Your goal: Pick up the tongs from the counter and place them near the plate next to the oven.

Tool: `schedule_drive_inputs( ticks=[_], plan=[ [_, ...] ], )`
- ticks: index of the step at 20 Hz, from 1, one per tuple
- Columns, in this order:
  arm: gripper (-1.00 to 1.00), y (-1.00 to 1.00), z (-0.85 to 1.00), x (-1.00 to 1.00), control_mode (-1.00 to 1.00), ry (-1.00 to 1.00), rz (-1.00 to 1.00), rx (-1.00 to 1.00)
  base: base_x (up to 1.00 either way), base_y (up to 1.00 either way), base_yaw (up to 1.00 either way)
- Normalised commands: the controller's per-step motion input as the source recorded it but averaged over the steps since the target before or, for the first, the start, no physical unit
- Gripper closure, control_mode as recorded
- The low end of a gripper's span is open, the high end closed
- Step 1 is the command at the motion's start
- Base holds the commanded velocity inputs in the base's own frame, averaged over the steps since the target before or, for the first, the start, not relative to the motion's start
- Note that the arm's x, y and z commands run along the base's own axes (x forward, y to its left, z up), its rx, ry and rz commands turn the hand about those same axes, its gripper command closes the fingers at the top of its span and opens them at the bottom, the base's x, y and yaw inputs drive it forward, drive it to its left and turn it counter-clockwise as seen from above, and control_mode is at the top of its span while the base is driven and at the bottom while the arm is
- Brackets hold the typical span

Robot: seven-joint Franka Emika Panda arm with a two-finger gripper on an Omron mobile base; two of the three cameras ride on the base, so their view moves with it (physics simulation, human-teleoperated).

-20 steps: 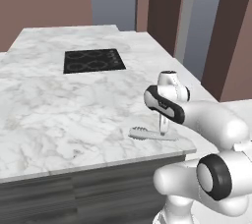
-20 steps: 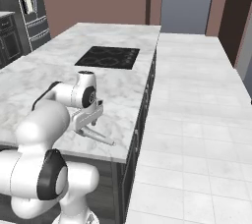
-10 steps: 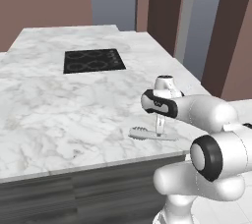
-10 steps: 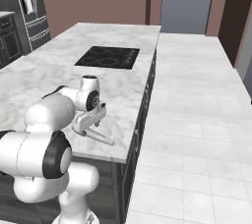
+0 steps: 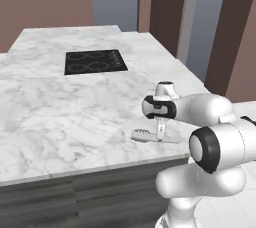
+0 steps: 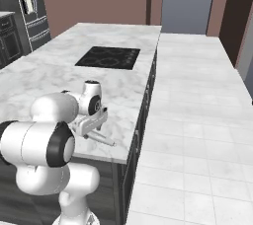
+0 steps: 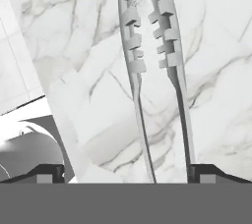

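We see the tongs (image 5: 150,136) lying flat on the counter (image 5: 60,107), close to its near right corner and just inside the front edge. In the left base view their ridged end points left and the slim arms run right, partly behind the robot's hand. In the right base view the tongs (image 6: 101,137) poke out below the hand toward the counter (image 6: 113,81) edge that faces the tiled floor (image 6: 197,120).

The gripper (image 5: 160,133) points straight down over the middle of the tongs, its tips at or just above the marble. From the right base view the gripper (image 6: 91,128) sits low against the counter beside the arm's white elbow.

In the hand view the tongs (image 7: 152,56) run up the frame between the two dark fingertips (image 7: 48,173), scalloped teeth at the top and the two thin arms narrowing toward the bottom. The fingertips stand wide apart, one at each lower corner; the left one is well clear of the tongs, while the right one is just beside the nearer arm and we cannot tell whether it touches. So we read the jaws as spread around the tongs, not yet clamped.

The black cooktop (image 5: 95,62) is set into the counter well beyond the tongs, toward the far side, and it appears likewise as the cooktop (image 6: 108,57) in the right base view.
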Motion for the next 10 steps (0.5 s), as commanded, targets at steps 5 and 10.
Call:
schedule_drive_inputs(
  ticks=[5, 10],
  plan=[
    [-1.0, 0.0, -0.19, 0.2, -1.0, 0.0, 0.0, 0.0, 0.0, 0.0, 0.0],
    [-1.0, 0.0, -0.13, 0.15, -1.0, 0.0, 0.0, 0.0, 0.0, 0.0, 0.0]
  ],
)
